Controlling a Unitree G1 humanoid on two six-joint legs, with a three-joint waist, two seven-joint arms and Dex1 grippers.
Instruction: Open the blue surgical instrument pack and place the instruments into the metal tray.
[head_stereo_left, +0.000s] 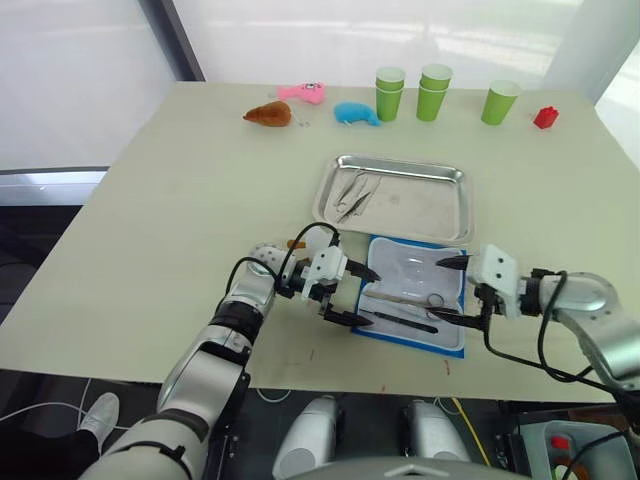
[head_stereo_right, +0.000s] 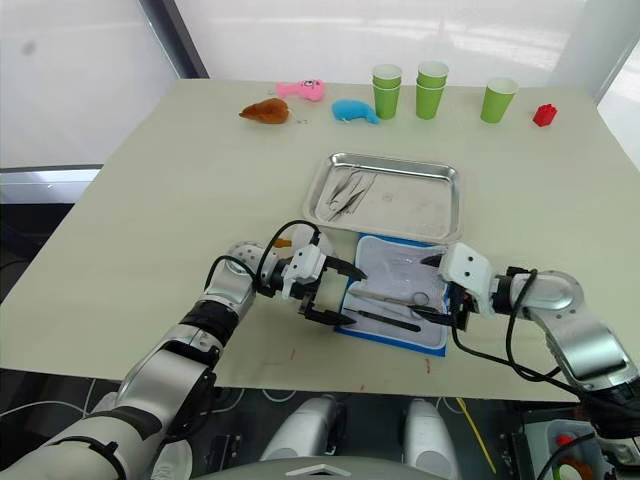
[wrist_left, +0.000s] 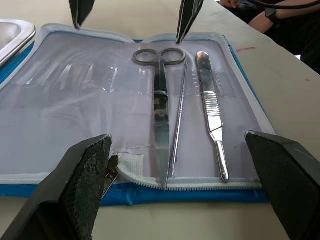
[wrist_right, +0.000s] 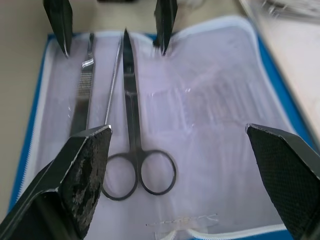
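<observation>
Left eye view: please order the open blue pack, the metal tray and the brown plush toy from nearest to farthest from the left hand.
1. Blue pack, lying open right beside the left hand.
2. Metal tray, just beyond the pack.
3. Brown plush toy, at the table's far edge.

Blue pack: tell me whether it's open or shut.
Open. The blue pack lies spread flat, pale lining up, with scissors and two more instruments on it.

Your left gripper (wrist_left: 180, 185) gapes wide at the opened blue surgical instrument pack (wrist_left: 90, 105); scissors (wrist_left: 160, 100), a probe (wrist_left: 177, 120) and a scalpel handle (wrist_left: 210, 110) lie side by side
</observation>
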